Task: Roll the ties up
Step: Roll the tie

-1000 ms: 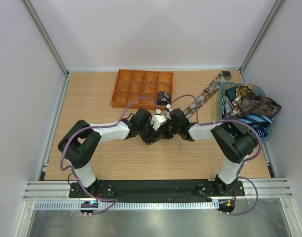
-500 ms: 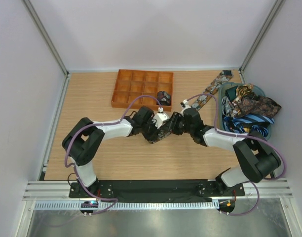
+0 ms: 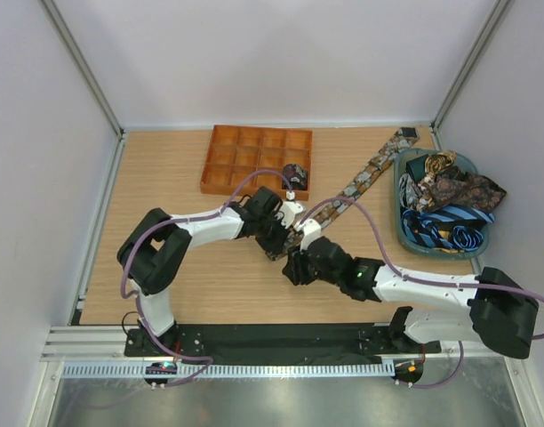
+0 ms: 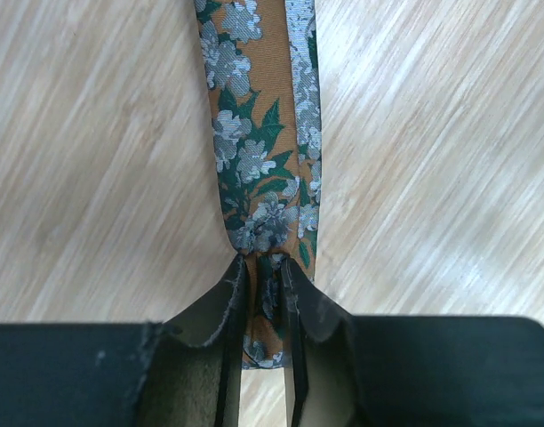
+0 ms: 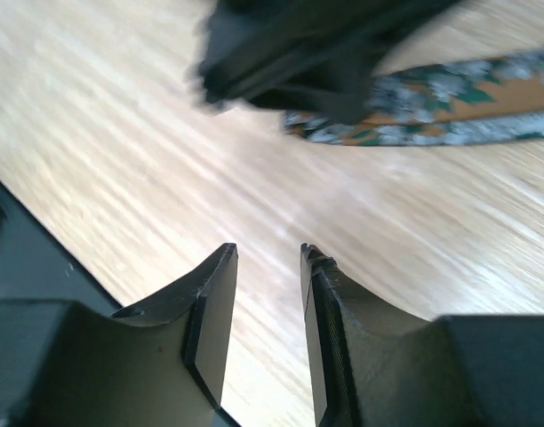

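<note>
Seen from above, a long narrow necktie of orange-brown fabric with a grey flower pattern [image 3: 372, 167] lies flat on the light wooden table [image 3: 165, 169]. It stretches on a slant from beside the basket at the far right down to the middle of the table. Its near end sits under the left gripper [image 3: 279, 238], whose jaws cannot be made out from here. The right gripper [image 3: 294, 267] is just nearer than that end, off the fabric.

An orange gridded plastic tray [image 3: 220, 160] stands at the far middle. One small dark rolled coil of tie [image 3: 295, 172] sits in its near right corner compartment. A round teal basket [image 3: 402, 227] at the right edge holds a loose heap of ties: brown-gold paisley ones [image 3: 459, 189] towards the far side, blue ones with dark stripes [image 3: 441, 220] towards the near side.

The left wrist camera shows the necktie's pattern plainly: grey-blue blossoms and dark green leaves on an orange-brown ground. The two black fingers [image 4: 228, 311] are drawn almost together and pinch the narrow end between them, where the fabric bunches.

In the right wrist camera, the right gripper's fingers [image 5: 210, 294] stand a little apart over bare wood with nothing between them. Beyond them, blurred, the black left gripper sits on the necktie's end
</note>
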